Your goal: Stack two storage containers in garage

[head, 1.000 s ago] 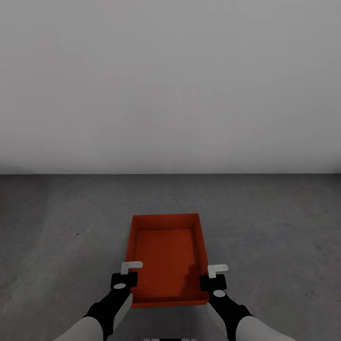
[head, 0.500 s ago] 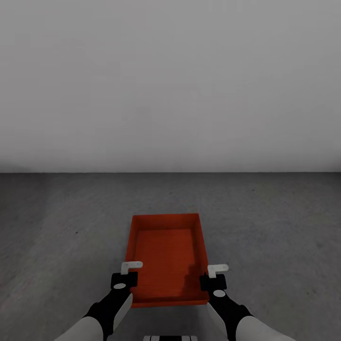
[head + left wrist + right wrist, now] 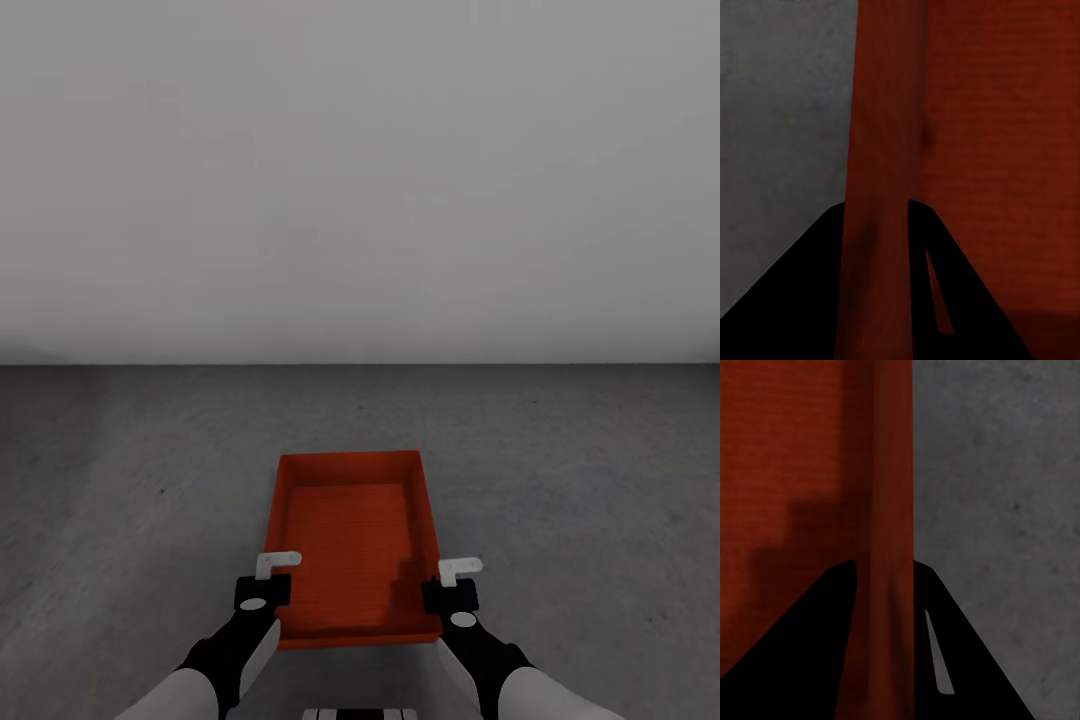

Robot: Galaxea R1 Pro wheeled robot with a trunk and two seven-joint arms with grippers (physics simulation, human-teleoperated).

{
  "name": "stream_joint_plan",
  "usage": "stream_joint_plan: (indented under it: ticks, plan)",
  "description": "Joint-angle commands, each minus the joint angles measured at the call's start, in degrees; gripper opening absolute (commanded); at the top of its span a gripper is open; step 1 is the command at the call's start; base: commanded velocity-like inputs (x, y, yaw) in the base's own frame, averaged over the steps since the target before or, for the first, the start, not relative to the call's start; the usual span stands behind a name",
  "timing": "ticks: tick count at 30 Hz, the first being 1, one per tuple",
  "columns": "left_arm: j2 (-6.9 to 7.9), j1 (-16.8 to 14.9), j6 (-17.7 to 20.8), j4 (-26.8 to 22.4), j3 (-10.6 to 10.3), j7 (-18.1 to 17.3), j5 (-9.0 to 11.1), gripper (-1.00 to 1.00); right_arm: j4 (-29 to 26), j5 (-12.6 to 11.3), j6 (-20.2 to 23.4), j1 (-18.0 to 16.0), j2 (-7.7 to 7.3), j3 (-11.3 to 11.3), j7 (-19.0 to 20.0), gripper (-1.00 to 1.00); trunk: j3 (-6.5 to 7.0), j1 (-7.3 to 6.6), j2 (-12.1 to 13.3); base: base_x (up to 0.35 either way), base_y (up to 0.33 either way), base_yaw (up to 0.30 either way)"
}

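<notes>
Head view: an orange-red storage container (image 3: 352,545) is held low over the dark grey concrete floor (image 3: 580,480) of the garage, close in front of the robot, with a plain grey wall (image 3: 360,180) behind. The left pincer (image 3: 270,578) is clamped on the container's left side wall and the right pincer (image 3: 452,582) on its right side wall, both near the nearer end. In the left wrist view the wall (image 3: 881,172) is seen running between the two dark fingers (image 3: 802,300), and the same is seen in the right wrist view (image 3: 892,510); each pincer is thus closed on a wall. Whether the bottom is already touching the floor cannot be told.

Several risks are judged. Since only thin walls are pinched near one end, the far end could sag or the bin could twist if one arm is moved ahead of the other. If one pincer is released first, the container could be dragged askew. A drop from height could make it skid away
</notes>
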Motion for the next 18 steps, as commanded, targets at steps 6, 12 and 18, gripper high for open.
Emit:
stream_joint_plan:
  ticks: [6,12,18]
  plan:
    - [0.49,0.0,-3.8,-0.3,0.5,0.7,-0.7,-1.00,0.2,-1.1,-0.1,0.0,-0.01,-0.3,-0.1,-1.00,-0.04,-0.01,0.0,0.000,0.000,0.000]
    - [0.50,0.0,-3.7,-0.2,0.5,0.7,-0.7,-1.00,0.2,-1.1,-0.2,0.0,-0.03,-0.3,-0.1,-1.00,-0.40,0.43,-0.8,0.000,0.000,0.000]
    - [0.49,0.0,-3.8,-0.2,0.5,0.7,-0.7,-1.00,0.2,-1.1,-0.2,0.0,-0.04,-0.3,-0.1,-1.00,-1.48,1.75,-3.2,0.000,0.000,0.000]
